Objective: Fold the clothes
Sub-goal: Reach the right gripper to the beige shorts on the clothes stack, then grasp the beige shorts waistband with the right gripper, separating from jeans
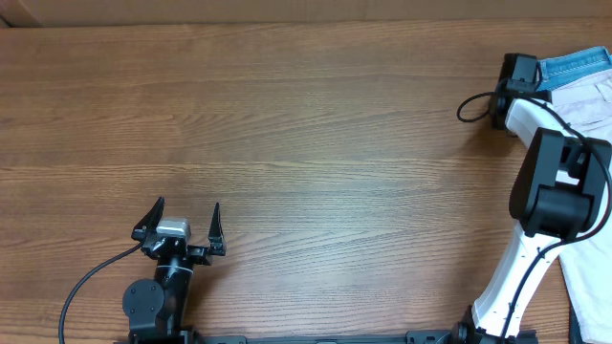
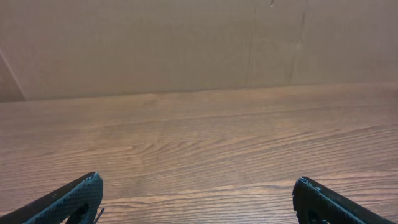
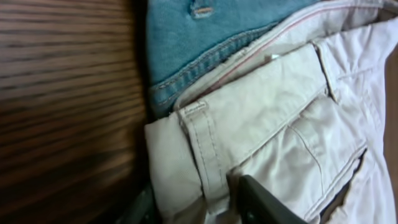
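Observation:
The clothes, a pair of beige shorts (image 3: 280, 112), lie at the table's far right edge (image 1: 585, 107), partly under the right arm. The waistband and a belt loop (image 3: 202, 149) face the right wrist camera, with a pocket slit to the right. My right gripper (image 3: 199, 210) is at the waistband's corner, one dark finger (image 3: 264, 202) on top of the cloth and the other at its left edge, closing on the fold between them. In the overhead view the right gripper (image 1: 535, 81) reaches onto the pile. My left gripper (image 1: 185, 218) stands open and empty (image 2: 196, 199) near the front left.
A blue denim garment (image 3: 199, 31) lies under and behind the shorts (image 1: 579, 62). More pale cloth (image 1: 588, 272) hangs at the right edge near the right arm's base. A brown cardboard wall (image 2: 186, 43) backs the wooden table (image 1: 287, 143).

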### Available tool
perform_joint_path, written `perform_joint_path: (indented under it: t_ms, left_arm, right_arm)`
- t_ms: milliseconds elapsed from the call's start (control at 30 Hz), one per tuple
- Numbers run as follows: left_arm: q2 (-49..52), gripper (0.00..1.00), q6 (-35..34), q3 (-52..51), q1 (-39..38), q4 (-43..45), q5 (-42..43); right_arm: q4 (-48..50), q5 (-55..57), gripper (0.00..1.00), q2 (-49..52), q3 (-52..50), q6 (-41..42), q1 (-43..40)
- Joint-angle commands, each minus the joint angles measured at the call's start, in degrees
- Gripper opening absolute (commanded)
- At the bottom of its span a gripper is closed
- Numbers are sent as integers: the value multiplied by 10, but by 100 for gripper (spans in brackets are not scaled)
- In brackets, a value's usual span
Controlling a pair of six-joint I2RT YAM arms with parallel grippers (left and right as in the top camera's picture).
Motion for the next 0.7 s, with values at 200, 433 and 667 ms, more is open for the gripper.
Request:
perform_joint_path:
  t_ms: [200,433,667]
  left_arm:
    - [-6,100,11,-2,-4,0,5]
    - [-6,100,11,-2,-4,0,5]
    - [-6,100,11,-2,-4,0,5]
  right_arm:
    - [5,44,6,9,14,72,-3]
    - [-2,66,4,-15,31,147,-1]
    - [-4,56,4,-95,31,185,1]
